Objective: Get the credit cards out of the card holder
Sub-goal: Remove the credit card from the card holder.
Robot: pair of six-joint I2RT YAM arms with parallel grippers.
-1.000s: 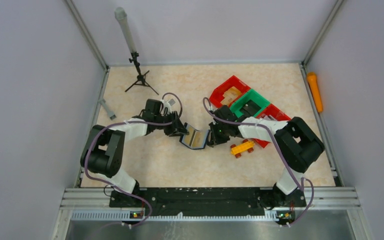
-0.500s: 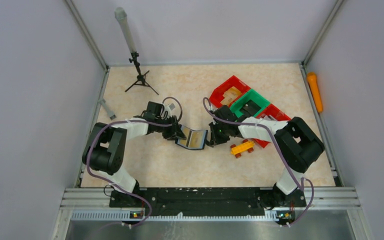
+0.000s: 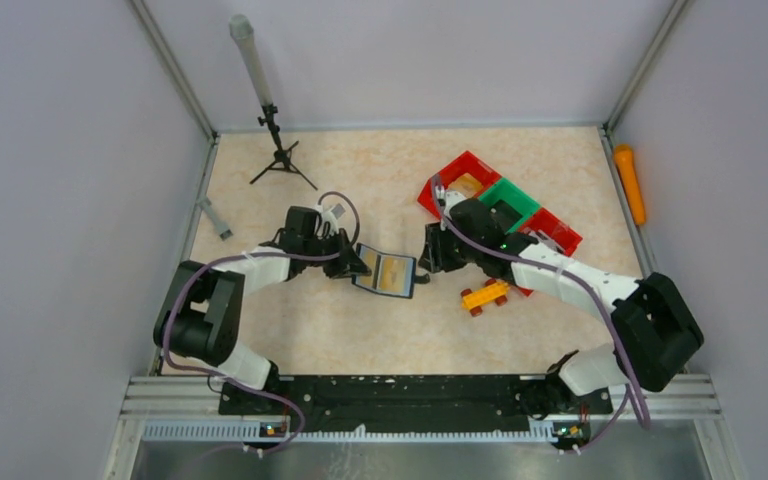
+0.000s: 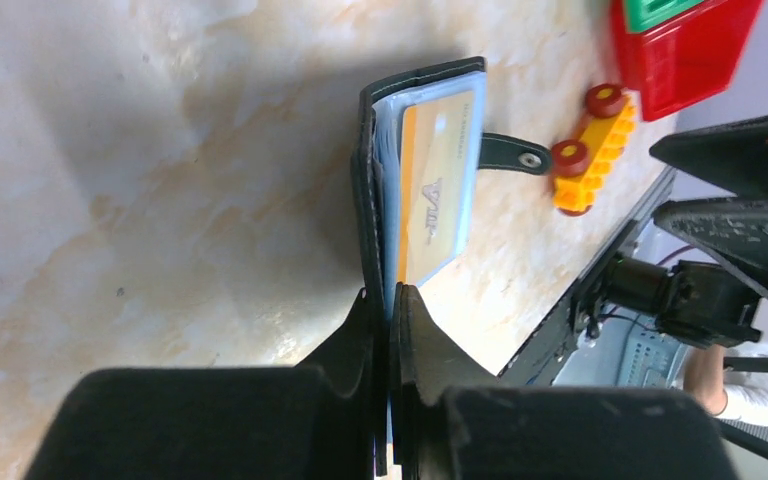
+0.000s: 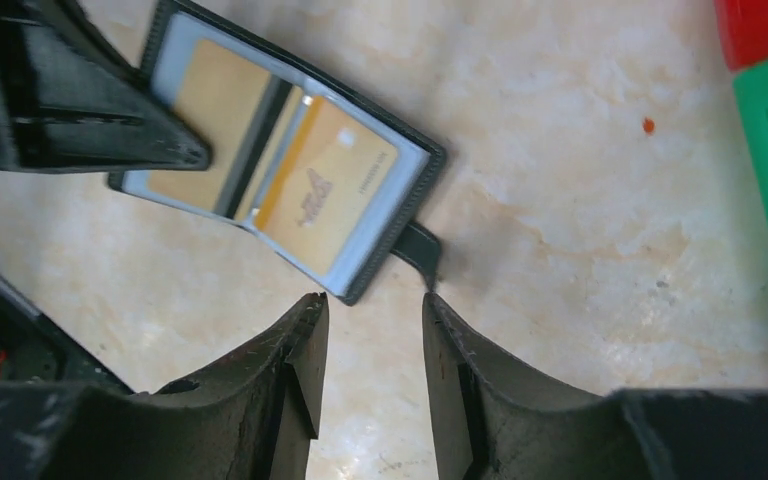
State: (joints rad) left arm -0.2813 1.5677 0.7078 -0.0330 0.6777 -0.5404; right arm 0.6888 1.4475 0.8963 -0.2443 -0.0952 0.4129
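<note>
Card holder sits open in the middle of the counter, pinched tight by the left hand so it cannot slide, while the right hand, half open, holds nothing beside its strap.

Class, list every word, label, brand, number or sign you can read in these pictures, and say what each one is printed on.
"VIP" (stylised logo, most likely reading): on the orange card in the open card holder.
Small print along that card's edge, right wrist view: too small to read.
Second orange card: partly hidden, no legible text.
Toy car and red bin: no text visible.
</note>
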